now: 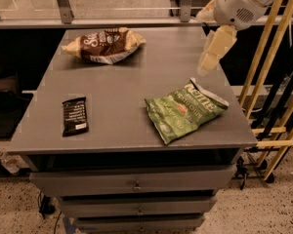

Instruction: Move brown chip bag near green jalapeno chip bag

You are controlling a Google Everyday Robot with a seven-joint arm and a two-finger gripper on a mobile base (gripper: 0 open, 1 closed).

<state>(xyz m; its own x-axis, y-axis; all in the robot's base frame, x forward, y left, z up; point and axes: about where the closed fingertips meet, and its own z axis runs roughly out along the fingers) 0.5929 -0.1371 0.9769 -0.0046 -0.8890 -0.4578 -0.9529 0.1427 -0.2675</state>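
The brown chip bag [105, 44], dark brown with tan ends and white lettering, lies at the table's far left. The green jalapeno chip bag [185, 109], light green with a white torn top edge, lies flat near the front right corner. My gripper [204, 69] hangs from the white arm [239, 4] at the upper right. It points down over the table's right side, just beyond the green bag and well to the right of the brown bag. It holds nothing that I can see.
A small flat black wrapped bar [74, 115] lies at the front left of the grey table [136, 77]. Drawers [134, 183] sit below the tabletop. Yellow wooden rails [268, 87] stand close to the right. A railing runs behind.
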